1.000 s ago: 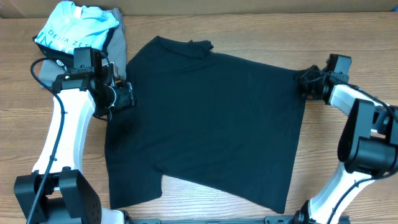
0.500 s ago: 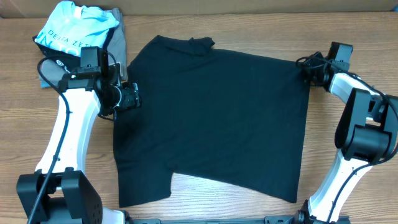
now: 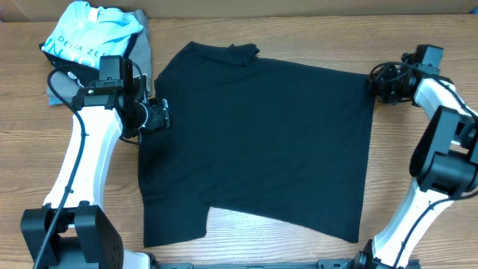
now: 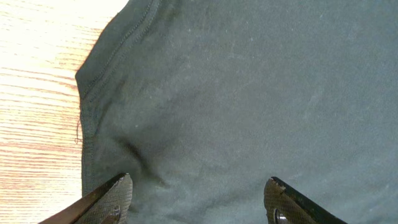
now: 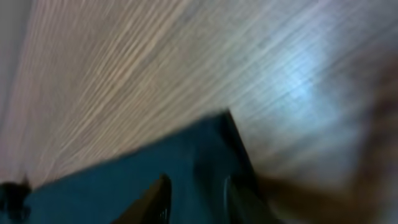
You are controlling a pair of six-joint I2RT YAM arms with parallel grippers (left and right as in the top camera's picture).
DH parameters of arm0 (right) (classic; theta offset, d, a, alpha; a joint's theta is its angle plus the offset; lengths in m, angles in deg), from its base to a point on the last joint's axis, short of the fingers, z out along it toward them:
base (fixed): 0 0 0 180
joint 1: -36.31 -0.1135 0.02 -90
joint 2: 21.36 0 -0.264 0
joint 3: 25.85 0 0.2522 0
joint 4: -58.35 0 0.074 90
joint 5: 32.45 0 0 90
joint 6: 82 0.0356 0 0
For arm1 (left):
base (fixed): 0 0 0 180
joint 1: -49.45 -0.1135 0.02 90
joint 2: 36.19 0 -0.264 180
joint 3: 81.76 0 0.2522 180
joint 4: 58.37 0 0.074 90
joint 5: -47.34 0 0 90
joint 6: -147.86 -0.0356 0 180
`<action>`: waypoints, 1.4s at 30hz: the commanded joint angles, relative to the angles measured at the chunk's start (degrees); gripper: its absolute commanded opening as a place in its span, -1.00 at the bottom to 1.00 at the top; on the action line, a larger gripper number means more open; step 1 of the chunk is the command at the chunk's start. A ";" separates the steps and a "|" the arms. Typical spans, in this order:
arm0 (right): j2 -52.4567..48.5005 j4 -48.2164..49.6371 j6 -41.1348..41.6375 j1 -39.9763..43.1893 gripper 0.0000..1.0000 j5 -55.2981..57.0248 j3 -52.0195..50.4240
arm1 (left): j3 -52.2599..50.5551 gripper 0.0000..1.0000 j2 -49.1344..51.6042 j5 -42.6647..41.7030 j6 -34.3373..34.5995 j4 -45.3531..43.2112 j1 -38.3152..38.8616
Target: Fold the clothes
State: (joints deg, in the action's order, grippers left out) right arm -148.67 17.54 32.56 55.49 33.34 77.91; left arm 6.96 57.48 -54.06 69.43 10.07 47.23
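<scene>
The black T-shirt (image 3: 261, 142) lies spread flat on the wooden table (image 3: 321, 37), neck toward the left edge. My left gripper (image 3: 166, 116) is open at the shirt's left edge by the sleeve. In the left wrist view its jaws (image 4: 199, 202) are wide apart just over the black cloth (image 4: 249, 93), and the sleeve hem lies toward the wood. My right gripper (image 3: 377, 84) is at the shirt's far right corner. The right wrist view is blurred, but the fingers (image 5: 193, 199) look partly open over dark cloth (image 5: 112, 193).
A light blue shirt with white lettering (image 3: 89, 33) lies on a grey folded shirt (image 3: 142, 48) at the far left corner, just behind my left arm. Bare wood shows to the right of the shirt and along the front.
The whole shirt has slid to the right. My right gripper moved right and slightly away, taking the corner with it. My left gripper moved a little right along the left edge.
</scene>
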 commanded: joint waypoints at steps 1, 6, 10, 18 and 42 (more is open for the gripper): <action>6.86 -2.60 -2.56 0.46 -0.25 0.02 1.36 | 0.55 0.43 -0.15 -0.66 -1.31 -0.11 0.42; 6.23 -6.69 -3.72 -0.50 -0.49 5.07 -0.57 | 0.55 0.43 -0.15 -0.63 -2.23 -0.55 0.42; 5.09 -7.85 -3.76 -2.14 -0.92 6.21 -3.45 | 0.55 0.43 -0.15 -0.63 -2.21 -0.59 0.42; -1.84 -1.27 1.36 -5.05 -0.92 15.08 -6.38 | 0.55 0.44 -0.15 -0.63 -2.19 -0.72 0.42; -13.09 8.22 7.87 -5.68 -0.82 6.51 7.52 | 0.55 0.46 -0.15 -0.70 -2.16 -0.96 0.44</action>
State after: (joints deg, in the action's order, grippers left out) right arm -157.02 28.71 45.61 50.04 41.65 84.12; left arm 6.96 57.48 -54.06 68.32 9.39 47.23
